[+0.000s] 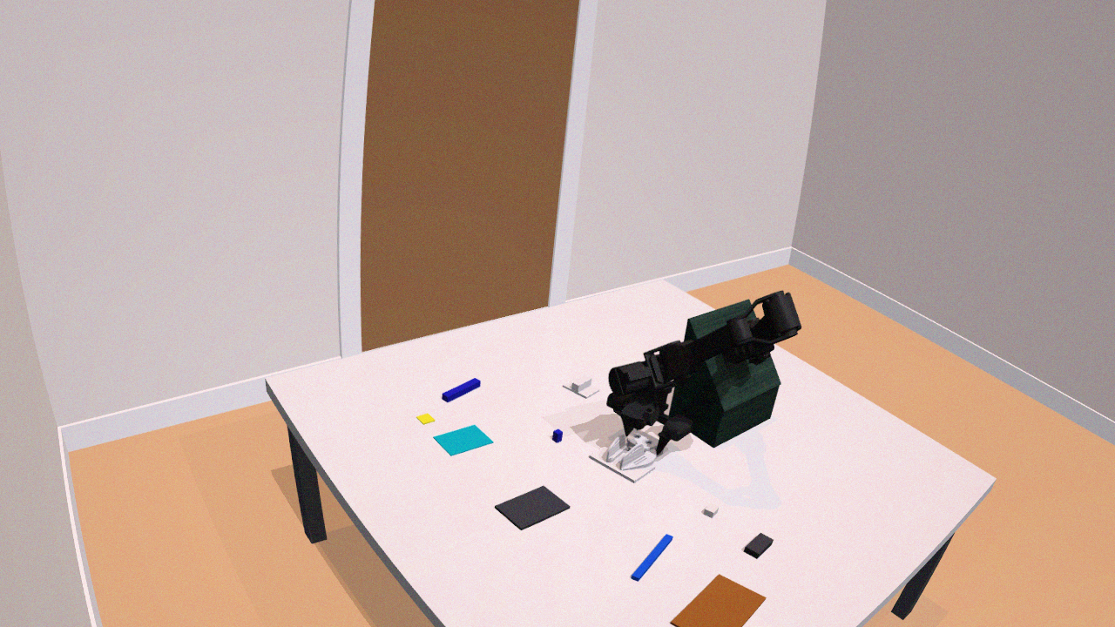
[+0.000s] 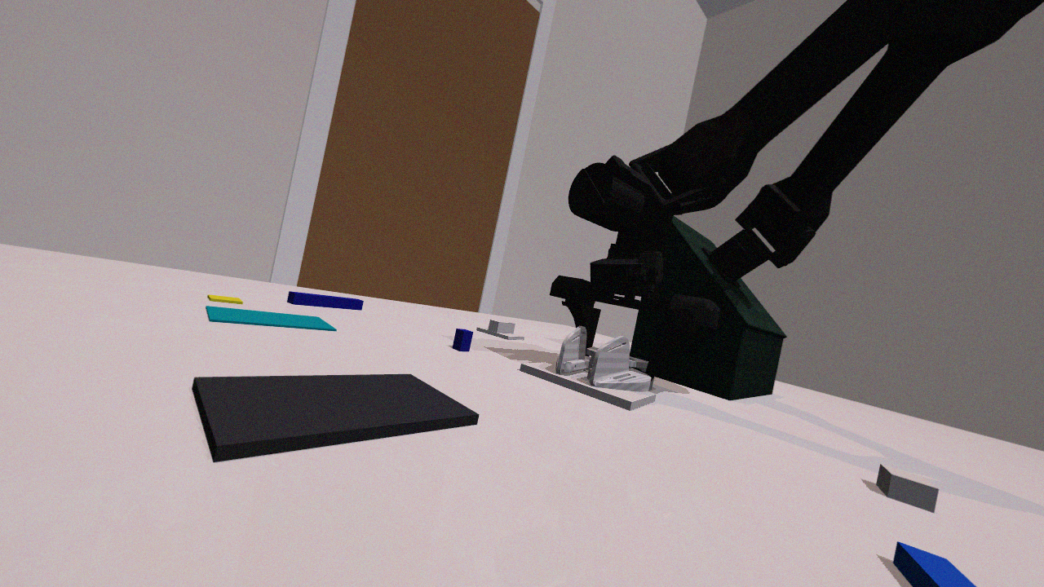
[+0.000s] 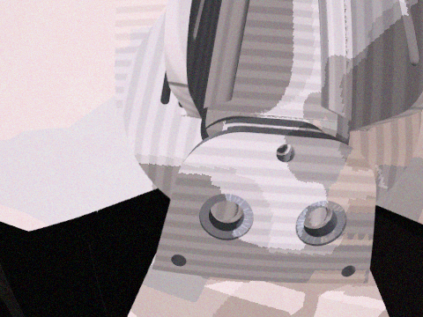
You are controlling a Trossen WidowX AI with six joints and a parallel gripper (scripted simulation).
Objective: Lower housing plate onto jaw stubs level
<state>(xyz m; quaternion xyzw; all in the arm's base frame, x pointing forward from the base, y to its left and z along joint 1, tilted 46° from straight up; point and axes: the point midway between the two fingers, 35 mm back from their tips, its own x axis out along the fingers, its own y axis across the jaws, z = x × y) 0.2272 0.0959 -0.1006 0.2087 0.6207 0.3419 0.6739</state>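
My gripper (image 1: pixel 645 441) (image 3: pixel 264 207) is shut on the light grey housing plate (image 3: pixel 273 233) (image 1: pixel 645 439) (image 2: pixel 639 363), with a black finger at each side. The plate is low over the rear of the two pale jaws and looks about level. A rounded stub end shows in each of its two large holes. Whether a gap remains beneath it cannot be told. The left jaw (image 3: pixel 145 132) and right jaw (image 3: pixel 374 88) stand on the flat grey base (image 1: pixel 611 468) (image 2: pixel 584 389). The pins and the plate's underside are hidden.
A dark green house-shaped block (image 1: pixel 733 413) (image 2: pixel 755 364) stands close behind the gripper. A small dark blue block (image 1: pixel 557 435) (image 2: pixel 462 340) and a grey block on a thin plate (image 1: pixel 580 386) (image 2: pixel 501 328) are nearby. A black slab (image 1: pixel 532 507) (image 2: pixel 328 408) lies in front.
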